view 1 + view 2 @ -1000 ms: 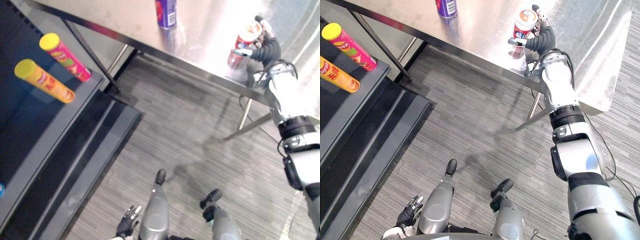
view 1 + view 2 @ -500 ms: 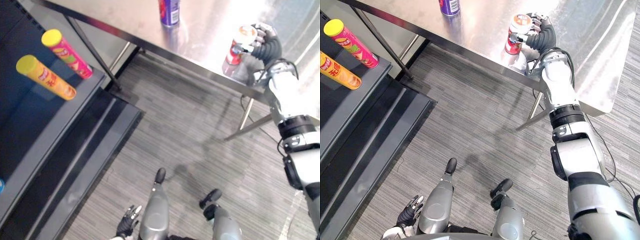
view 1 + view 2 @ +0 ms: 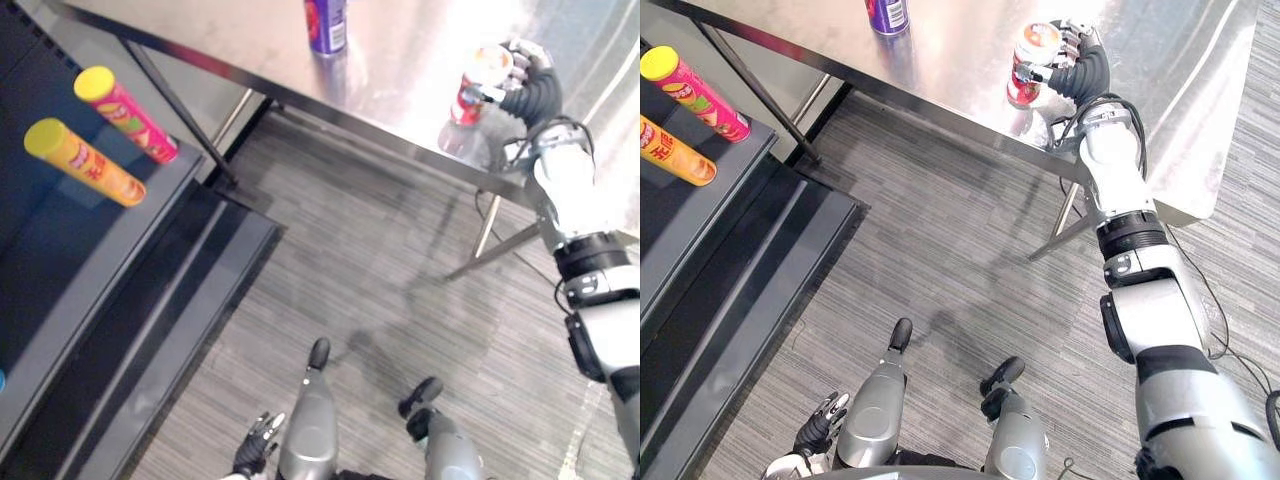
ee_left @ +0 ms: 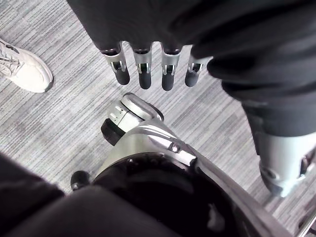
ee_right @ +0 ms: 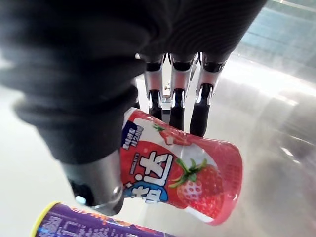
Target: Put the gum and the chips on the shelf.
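Floor: grey striped carpet floor [image 3: 940, 250] under all items.

Shelf: dark multi-tier metal shelf unit [image 3: 60, 260] on the robot's left. On its upper tier stand two tubes side by side and apart from each other, both upright: a long yellow chips tube with a yellow lid [image 3: 82, 160] and, beyond it, a long pink chips tube with a yellow lid [image 3: 125, 113], which is nearer the shelf's corner.

Table: polished stainless-steel table [image 3: 960, 50] ahead and to the right, well apart from the shelf.

Purple cylindrical canister with a yellow rim [image 3: 887, 14]: upright on the table, to the left of the right hand and well apart from it.

Gum: red-and-white strawberry-printed gum tub [image 3: 1030, 62] is in the right hand [image 3: 1072, 60], over the table close to its near edge. It is tilted, and its reflection shows on the steel below it. Whether its base touches the table cannot be told. The wrist view shows the fingers [image 5: 177, 108] curled behind the tub and the thumb in front, pinching it.

Left hand [image 3: 820, 425]: low at the robot's side over the carpet, fingers [image 4: 143, 69] straight and relaxed, holding nothing.

Person's white shoe [image 4: 22, 69]: on the carpet, seen in the left wrist view.
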### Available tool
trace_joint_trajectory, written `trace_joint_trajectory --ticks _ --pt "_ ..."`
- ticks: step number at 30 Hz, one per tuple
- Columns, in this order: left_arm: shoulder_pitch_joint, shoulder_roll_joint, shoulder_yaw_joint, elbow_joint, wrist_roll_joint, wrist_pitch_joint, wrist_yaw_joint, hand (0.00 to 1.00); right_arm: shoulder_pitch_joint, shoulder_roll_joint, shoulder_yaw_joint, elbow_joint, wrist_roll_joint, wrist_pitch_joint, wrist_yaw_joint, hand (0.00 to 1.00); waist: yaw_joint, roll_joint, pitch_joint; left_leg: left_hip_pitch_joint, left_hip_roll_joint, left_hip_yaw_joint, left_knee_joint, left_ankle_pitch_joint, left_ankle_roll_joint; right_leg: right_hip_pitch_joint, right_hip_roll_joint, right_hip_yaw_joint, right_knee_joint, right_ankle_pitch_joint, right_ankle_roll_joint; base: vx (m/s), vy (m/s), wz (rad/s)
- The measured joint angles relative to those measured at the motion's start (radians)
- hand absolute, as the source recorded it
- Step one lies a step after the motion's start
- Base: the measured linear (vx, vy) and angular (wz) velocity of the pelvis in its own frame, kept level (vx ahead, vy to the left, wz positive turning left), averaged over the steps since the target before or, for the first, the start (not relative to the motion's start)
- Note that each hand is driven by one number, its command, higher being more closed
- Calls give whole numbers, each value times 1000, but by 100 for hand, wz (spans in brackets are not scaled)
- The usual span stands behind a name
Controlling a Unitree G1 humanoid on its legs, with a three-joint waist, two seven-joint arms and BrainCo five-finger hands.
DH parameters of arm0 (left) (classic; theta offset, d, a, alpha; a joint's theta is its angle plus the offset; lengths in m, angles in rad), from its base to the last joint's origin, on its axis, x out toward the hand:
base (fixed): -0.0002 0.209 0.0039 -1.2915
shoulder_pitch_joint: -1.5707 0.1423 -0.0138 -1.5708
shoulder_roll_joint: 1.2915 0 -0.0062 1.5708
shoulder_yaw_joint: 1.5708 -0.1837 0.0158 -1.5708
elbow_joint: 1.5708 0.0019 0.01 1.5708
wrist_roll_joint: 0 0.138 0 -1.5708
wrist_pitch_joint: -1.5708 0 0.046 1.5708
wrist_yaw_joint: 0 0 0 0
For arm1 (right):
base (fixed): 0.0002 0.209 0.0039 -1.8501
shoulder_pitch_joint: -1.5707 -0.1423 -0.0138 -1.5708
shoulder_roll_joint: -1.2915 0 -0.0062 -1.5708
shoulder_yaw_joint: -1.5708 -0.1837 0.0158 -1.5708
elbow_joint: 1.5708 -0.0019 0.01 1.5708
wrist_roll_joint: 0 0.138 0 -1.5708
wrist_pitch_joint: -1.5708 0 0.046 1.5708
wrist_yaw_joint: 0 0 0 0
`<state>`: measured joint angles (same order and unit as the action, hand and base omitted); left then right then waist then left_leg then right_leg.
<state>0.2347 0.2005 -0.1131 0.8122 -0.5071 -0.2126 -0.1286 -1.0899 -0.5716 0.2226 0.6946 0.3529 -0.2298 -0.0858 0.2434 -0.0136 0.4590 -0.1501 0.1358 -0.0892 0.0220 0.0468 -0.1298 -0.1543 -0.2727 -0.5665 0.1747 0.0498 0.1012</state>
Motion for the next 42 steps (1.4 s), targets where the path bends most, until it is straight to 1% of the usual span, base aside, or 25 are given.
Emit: trace_joint_trajectory --ticks 5,7,8,9,10,11,12,13,15,16,18,20,21,24,25,27,29,30,32,34,36,39,42 --pt "3 2 3 -1 2 13 16 0 109 0 -57 -235 -14 -3 -9 100 -14 -17 -9 31 7 27 -21 1 -1 3 9 31 -6 0 0 17 -28 -14" --pt "12 13 14 1 9 20 26 0 179 0 -95 -342 -26 -3 2 100 -43 -42 -29 36 11 38 -29 0 -1 4 19 41 -22 3 3 27 -24 -14" --pt "14 15 21 1 10 20 27 0 196 0 -103 -359 -26 -2 6 100 -46 -50 -34 42 15 49 -33 0 -1 3 23 49 -26 4 3 33 -30 -30" --pt "16 17 34 7 11 20 29 0 235 1 -116 -390 -26 0 11 100 -50 -65 -51 54 19 61 -41 0 -2 4 32 63 -37 9 2 38 -33 -34" --pt "16 16 42 9 12 21 36 0 287 1 -141 -426 -21 4 24 100 -54 -75 -77 65 23 74 -52 -1 -3 6 38 71 -48 12 3 46 -30 -34" --pt "16 16 44 10 13 21 37 0 311 1 -151 -443 -21 7 32 100 -54 -78 -90 71 24 80 -56 -2 -4 8 42 77 -55 15 3 53 -17 -22" --pt "16 15 48 15 21 20 37 0 350 1 -166 -470 -20 12 53 100 -67 -82 -117 73 26 84 -56 -5 -5 11 46 80 -65 17 4 68 -11 -16" --pt "16 10 57 19 23 19 37 0 373 2 -171 -493 -17 15 70 100 -82 -80 -127 90 28 89 -59 -8 -6 27 50 83 -74 19 4 53 -9 -19" --pt "16 0 75 29 26 19 38 0 399 2 -174 -519 3 20 92 100 -91 -81 -145 106 33 105 -61 -14 -7 37 59 97 -87 23 5 23 -12 -21" --pt "19 -3 83 34 37 19 39 0 424 3 -177 -553 22 22 107 100 -104 -80 -168 107 37 111 -61 -17 -9 39 67 101 -103 27 6 15 -17 -18" --pt "19 -4 84 39 50 19 40 0 447 3 -180 -579 30 25 126 100 -105 -79 -184 113 41 125 -62 -20 -9 41 74 112 -116 31 6 16 -20 -20" --pt "24 -10 102 51 51 19 41 0 499 6 -186 -614 63 49 148 100 -106 -79 -207 126 46 133 -63 -28 -14 57 84 115 -134 34 11 12 -17 -12" --pt "27 -11 108 52 52 19 42 0 513 11 -190 -618 71 54 158 100 -107 -80 -216 127 47 133 -63 -28 -14 59 87 116 -139 35 12 30 -9 -4" --pt "33 -22 128 65 53 20 45 0 544 46 -211 -638 102 81 172 100 -112 -78 -243 136 52 140 -71 -30 -15 66 94 121 -151 40 8 36 -8 -5" --pt "39 -26 135 67 58 20 46 0 546 55 -212 -645 121 94 184 100 -121 -78 -251 137 53 140 -71 -31 -16 73 98 119 -168 47 9 0 0 0" --pt "46 -37 148 68 59 23 47 0 554 67 -215 -651 141 97 199 100 -132 -77 -264 137 51 144 -70 -34 -17 80 101 120 -189 58 9 16 4 -2" --pt "45 -41 158 69 76 28 49 0 590 74 -216 -655 168 116 205 100 -134 -76 -278 143 47 151 -70 -39 -17 94 102 122 -212 68 12 36 13 -7" --pt "44 -43 159 73 87 28 50 0 614 84 -215 -655 177 133 205 100 -133 -75 -282 154 45 159 -70 -42 -16 103 102 129 -221 72 13 37 17 -11" --pt "44 -45 159 86 91 28 50 0 654 89 -215 -655 178 145 205 100 -140 -71 -299 158 39 163 -69 -47 -16 113 101 131 -241 82 17 39 20 -7" --pt "45 -47 159 102 91 30 56 0 674 90 -215 -656 202 174 207 100 -157 -64 -309 161 33 167 -59 -58 -16 127 98 134 -262 92 21 27 19 -5" --pt "45 -49 160 104 93 31 58 0 688 91 -215 -660 217 180 206 100 -160 -61 -312 163 32 176 -50 -66 -14 133 100 141 -275 99 22 16 11 -12" --pt "45 -49 160 107 95 35 61 0 711 95 -215 -668 218 203 213 100 -163 -51 -324 175 32 189 -49 -73 -15 139 101 152 -280 101 22 16 7 -12" --pt "45 -49 161 107 95 40 61 0 724 108 -215 -680 220 206 229 100 -171 -47 -329 176 32 190 -49 -74 -16 139 101 153 -280 101 22 4 2 -1"
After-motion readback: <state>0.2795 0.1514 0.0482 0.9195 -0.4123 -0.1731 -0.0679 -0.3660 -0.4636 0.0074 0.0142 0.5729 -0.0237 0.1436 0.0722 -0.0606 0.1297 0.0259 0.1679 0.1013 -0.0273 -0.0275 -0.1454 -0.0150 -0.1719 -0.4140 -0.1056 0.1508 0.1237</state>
